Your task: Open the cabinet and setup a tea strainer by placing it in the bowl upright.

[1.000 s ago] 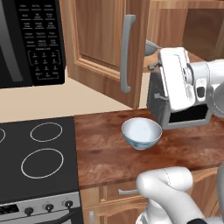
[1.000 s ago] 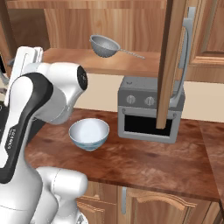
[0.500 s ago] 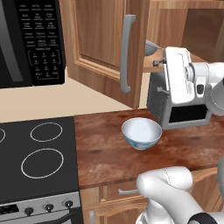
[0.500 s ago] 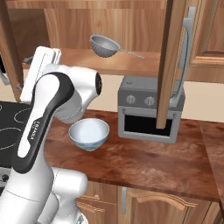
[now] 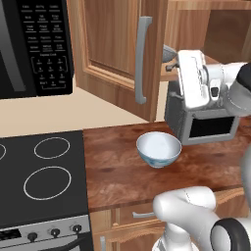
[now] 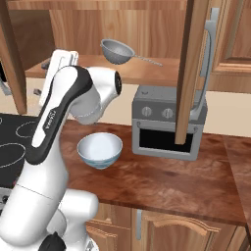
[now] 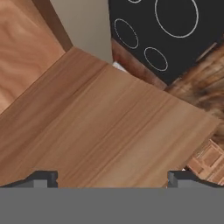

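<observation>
The cabinet [image 6: 147, 39] is seen with both doors swung open, the gripper in front of its wooden shelf [image 7: 105, 127]. The gripper is held in front of the shelf, by the open left door, and its two finger tips [image 7: 41, 178] are spread wide apart, with nothing between them. In the hand view, the inner face of the left door is seen ahead of the tips, and beyond the door's edge the black stovetop [image 7: 175, 35] and a strip of counter [image 7: 205, 74] are visible far below.

The tea strainer [image 6: 117, 50] is placed on the same shelf, off to the gripper's side toward the right-hand door, basket resting on the board and thin handle pointing away from the hand. It is near the hand in the left base view, where only a bit of its rim [image 5: 168, 51] is seen beside the white hand.

The bowl [image 5: 158, 149] is set upright on the counter, well below the gripper and apart from it, just in front of the toaster oven [image 6: 166, 122]. The microwave [image 5: 34, 46] is mounted beyond the left door.
</observation>
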Available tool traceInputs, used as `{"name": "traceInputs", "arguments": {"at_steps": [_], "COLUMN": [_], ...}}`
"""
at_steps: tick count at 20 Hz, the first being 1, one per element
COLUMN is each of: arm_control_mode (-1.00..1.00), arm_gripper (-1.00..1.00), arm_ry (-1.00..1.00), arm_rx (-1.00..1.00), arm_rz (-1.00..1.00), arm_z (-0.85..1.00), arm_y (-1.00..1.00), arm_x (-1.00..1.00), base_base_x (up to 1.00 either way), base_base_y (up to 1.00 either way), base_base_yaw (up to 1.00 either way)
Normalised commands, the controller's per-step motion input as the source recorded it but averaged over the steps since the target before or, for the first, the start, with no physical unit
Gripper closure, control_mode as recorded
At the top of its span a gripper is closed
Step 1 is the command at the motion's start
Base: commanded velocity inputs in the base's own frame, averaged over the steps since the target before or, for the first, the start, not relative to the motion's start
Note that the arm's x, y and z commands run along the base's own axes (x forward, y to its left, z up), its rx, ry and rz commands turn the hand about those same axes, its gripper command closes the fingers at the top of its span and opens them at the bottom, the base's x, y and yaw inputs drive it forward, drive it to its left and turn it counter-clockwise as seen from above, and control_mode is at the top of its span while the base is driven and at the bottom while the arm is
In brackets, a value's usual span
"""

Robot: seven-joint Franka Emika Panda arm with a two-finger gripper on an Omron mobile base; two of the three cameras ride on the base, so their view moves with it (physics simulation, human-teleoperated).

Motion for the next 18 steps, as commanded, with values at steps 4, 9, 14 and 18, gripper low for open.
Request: {"name": "traceInputs", "arguments": {"at_steps": [4, 9, 14, 18], "arm_control_mode": [-1.00, -1.00, -1.00, -1.00], "arm_gripper": [-1.00, -1.00, -1.00, -1.00], "arm_ry": [0.00, 0.00, 0.00, 0.00], "arm_rx": [-0.20, -0.06, 0.00, 0.00], "arm_rz": [0.00, 0.01, 0.00, 0.00], "arm_z": [-0.02, 0.00, -0.04, -0.16], "arm_y": [0.16, 0.54, 0.63, 0.71], "arm_x": [0.47, 0.04, 0.00, 0.00], "base_base_x": [0.00, 0.00, 0.00, 0.00], "base_base_y": [0.00, 0.00, 0.00, 0.00], "base_base_yaw": [0.00, 0.00, 0.00, 0.00]}}
